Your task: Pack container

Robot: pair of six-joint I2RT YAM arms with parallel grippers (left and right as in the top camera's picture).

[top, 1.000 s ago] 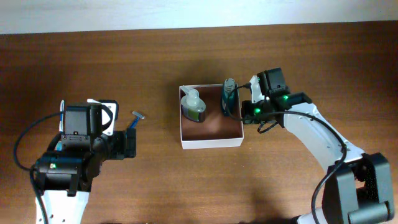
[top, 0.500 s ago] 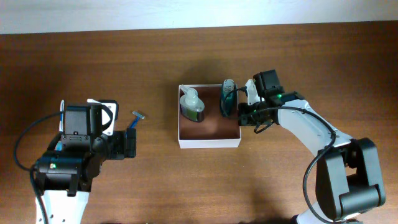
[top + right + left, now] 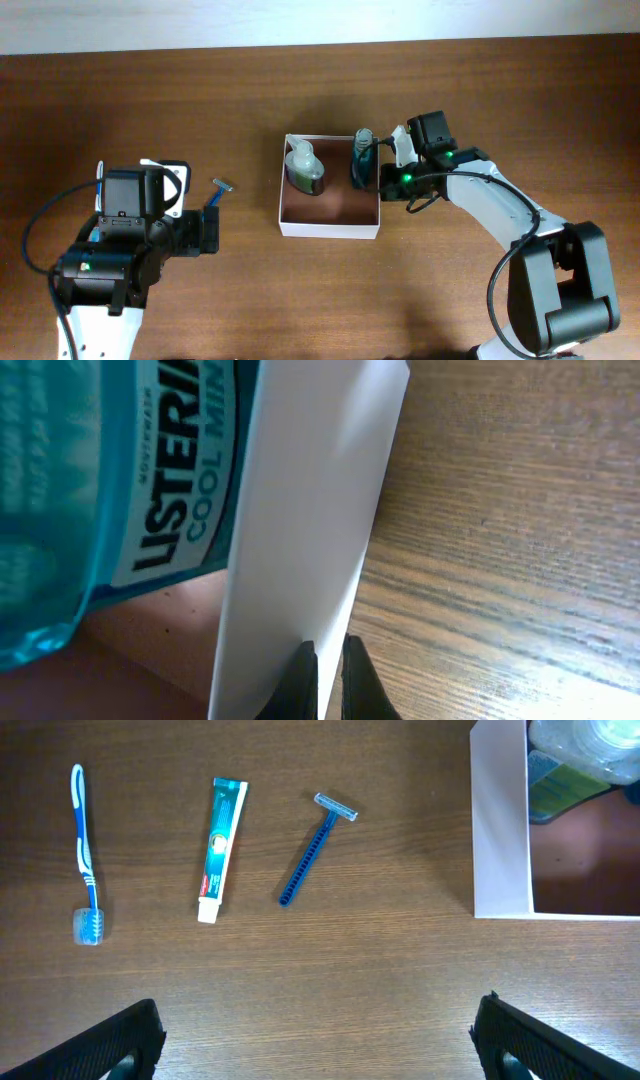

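Left gripper [image 3: 320,1038] agape; right gripper [image 3: 326,672] clamped tight

1. Dark wood-grain table [image 3: 300,300] under everything, in all three views.
2. Far left of the left wrist view: a blue-and-white toothbrush [image 3: 84,850] lying flat, bristles toward the bottom edge.
3. Near it on the right, not touching: a toothpaste tube [image 3: 220,850], white cap end pointing down.
4. Next along, a blue razor [image 3: 310,855], slanted, head up and to the right.
5. Inside the container [image 3: 330,229]: a clear white-capped bottle [image 3: 305,168] at upper left, and a teal Listerine Cool Mint bottle [image 3: 362,165] just beside the right wall.
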